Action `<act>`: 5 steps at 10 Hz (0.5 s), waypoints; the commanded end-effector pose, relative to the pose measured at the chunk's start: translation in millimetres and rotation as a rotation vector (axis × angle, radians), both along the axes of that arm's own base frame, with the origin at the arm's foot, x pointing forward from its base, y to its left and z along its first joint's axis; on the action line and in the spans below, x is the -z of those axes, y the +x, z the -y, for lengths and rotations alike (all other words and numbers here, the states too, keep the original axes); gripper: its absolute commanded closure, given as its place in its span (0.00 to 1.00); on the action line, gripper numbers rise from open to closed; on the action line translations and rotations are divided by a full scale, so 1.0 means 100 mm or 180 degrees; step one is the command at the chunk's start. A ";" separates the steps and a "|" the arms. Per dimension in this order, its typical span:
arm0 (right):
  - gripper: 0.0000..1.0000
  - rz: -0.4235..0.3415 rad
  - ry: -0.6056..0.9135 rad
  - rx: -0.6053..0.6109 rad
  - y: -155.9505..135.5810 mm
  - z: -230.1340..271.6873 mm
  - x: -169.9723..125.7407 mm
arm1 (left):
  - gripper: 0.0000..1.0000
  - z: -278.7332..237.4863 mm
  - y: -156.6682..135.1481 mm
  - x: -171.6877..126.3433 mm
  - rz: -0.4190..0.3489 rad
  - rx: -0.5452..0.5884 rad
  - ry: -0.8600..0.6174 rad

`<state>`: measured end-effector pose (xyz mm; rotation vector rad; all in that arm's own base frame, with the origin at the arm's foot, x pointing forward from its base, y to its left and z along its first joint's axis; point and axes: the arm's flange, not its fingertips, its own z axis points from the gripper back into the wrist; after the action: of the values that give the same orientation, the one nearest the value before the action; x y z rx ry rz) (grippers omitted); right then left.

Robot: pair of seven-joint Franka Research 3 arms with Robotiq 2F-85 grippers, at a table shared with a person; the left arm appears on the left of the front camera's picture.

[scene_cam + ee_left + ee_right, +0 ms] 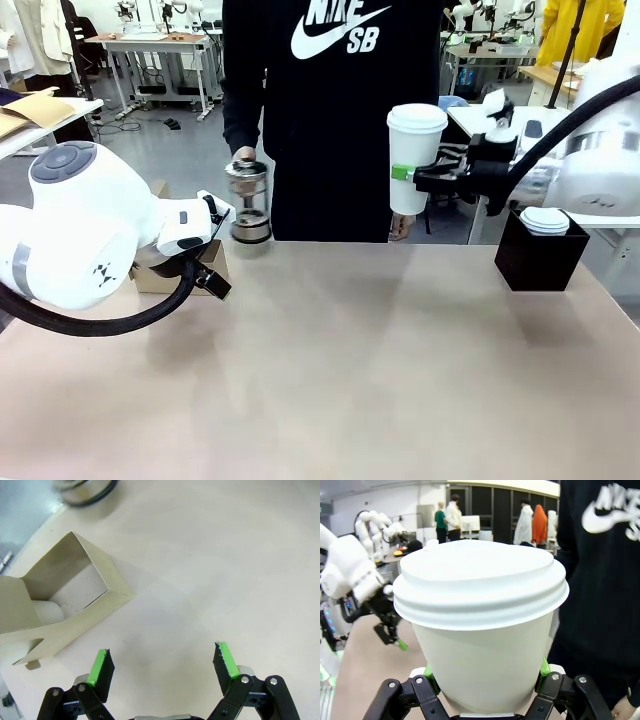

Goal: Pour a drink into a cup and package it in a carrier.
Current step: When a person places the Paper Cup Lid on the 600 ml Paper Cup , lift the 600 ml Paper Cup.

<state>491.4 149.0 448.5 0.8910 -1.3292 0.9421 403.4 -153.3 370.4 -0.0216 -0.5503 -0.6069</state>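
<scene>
My right gripper (408, 176) is clamping the tall, smooth, lidded white paper cup (415, 150) aloft at two o'clock; my left gripper (162, 662) is gaping empty, the matte brown cardboard carrier (65, 610) lying at its ten o'clock.

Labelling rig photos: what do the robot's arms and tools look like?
The left arm and right arm are white, rounded, with black cables; the left has a grey cap. The left tool and right tool are black with green pads.

One lidded cup (415, 160), one glass jug (248, 203), one cardboard carrier (80, 622), one black box (538, 262).
</scene>
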 end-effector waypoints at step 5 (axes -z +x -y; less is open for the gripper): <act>0.19 -0.0058 0.0247 -0.0251 -0.24 0.14 -0.30 | 0.00 -0.01 0.00 0.00 -0.0003 -0.0004 -0.0008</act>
<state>458.6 138.5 482.0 0.9223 -1.3469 0.9679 403.4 -153.3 370.4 -0.0216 -0.5504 -0.6070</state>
